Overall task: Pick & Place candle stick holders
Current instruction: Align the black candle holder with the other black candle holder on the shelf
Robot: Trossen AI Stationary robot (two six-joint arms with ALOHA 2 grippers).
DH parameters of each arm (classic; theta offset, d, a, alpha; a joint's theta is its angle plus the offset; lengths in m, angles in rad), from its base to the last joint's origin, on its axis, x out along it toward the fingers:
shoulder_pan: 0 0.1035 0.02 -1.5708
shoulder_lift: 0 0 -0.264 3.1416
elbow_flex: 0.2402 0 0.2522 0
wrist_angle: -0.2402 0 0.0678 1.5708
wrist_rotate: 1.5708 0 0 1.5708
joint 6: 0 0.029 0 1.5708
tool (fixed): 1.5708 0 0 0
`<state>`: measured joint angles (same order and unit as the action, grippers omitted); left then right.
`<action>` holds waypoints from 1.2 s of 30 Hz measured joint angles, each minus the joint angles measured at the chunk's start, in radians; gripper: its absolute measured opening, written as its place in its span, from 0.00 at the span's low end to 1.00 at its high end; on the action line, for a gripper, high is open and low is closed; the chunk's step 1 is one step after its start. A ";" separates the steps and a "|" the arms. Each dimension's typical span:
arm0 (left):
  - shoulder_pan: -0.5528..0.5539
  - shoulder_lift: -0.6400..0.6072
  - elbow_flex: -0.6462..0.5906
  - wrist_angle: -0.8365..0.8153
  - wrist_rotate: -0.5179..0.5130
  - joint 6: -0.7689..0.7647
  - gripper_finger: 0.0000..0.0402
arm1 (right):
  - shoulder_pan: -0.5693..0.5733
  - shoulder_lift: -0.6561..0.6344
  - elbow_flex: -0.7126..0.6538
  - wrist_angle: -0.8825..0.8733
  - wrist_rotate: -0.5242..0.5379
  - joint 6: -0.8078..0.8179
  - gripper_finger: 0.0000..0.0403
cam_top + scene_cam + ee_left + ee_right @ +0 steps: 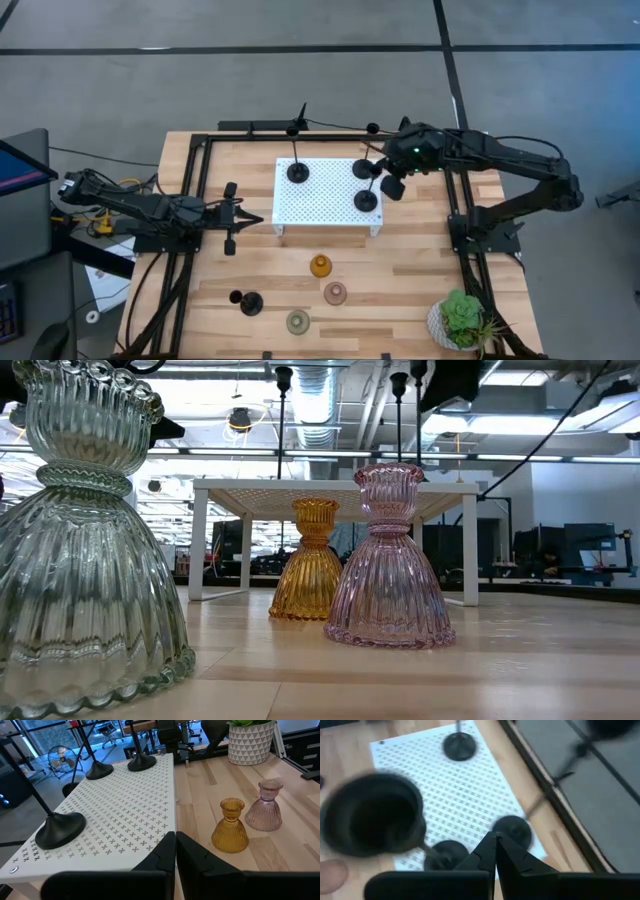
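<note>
Showing placement: three black holders stand on the white perforated platform [325,193], which serves as the raised drop-off surface.
Rear-left black holder [298,171]: upright near the platform's back-left corner, disc base flat so the thin stem stays vertical.
Right-side black holders [367,200]: two discs close together near the platform's right edge, just below the right gripper.
Right gripper [392,183]: above the platform's right edge; its wrist view shows the fingertips pressed together with nothing between them, which suggests the stem is already let go.
Left gripper [240,218]: well above the table just left of the platform, jaws pressed together, empty, apparently waiting.
Remaining black holder [250,302]: on bare wood at front left, not yet moved.
Amber holder [320,266], pink holder [335,293], pale green holder [298,321]: clustered on the table in front of the platform, upright on wide bases, untouched.
Potted plant [462,320]: front-right corner, apart from the work.
</note>
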<state>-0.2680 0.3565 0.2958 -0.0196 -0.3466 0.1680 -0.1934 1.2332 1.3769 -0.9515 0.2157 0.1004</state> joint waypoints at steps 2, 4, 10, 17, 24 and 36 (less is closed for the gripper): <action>0.000 0.000 0.000 0.000 0.000 0.000 0.03 | 0.000 -0.023 0.000 -0.042 0.026 0.007 0.00; 0.000 0.000 0.000 0.000 0.000 0.000 0.03 | 0.000 -0.044 0.000 -0.092 0.042 0.041 0.00; 0.000 0.000 0.000 0.000 0.000 0.000 0.03 | 0.026 -0.096 -0.022 -0.207 0.050 0.145 0.00; 0.000 0.000 0.000 -0.001 0.000 0.000 0.03 | 0.097 -0.143 -0.134 -0.212 0.086 0.195 0.00; 0.000 0.000 0.000 -0.002 0.000 0.000 0.03 | 0.161 -0.254 -0.310 -0.060 0.099 0.204 0.00; 0.000 0.000 0.000 -0.001 0.000 -0.001 0.03 | 0.272 -0.510 -0.662 0.336 0.099 0.189 0.00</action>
<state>-0.2683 0.3565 0.2958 -0.0203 -0.3466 0.1673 0.0782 0.7234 0.7147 -0.6151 0.3149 0.2893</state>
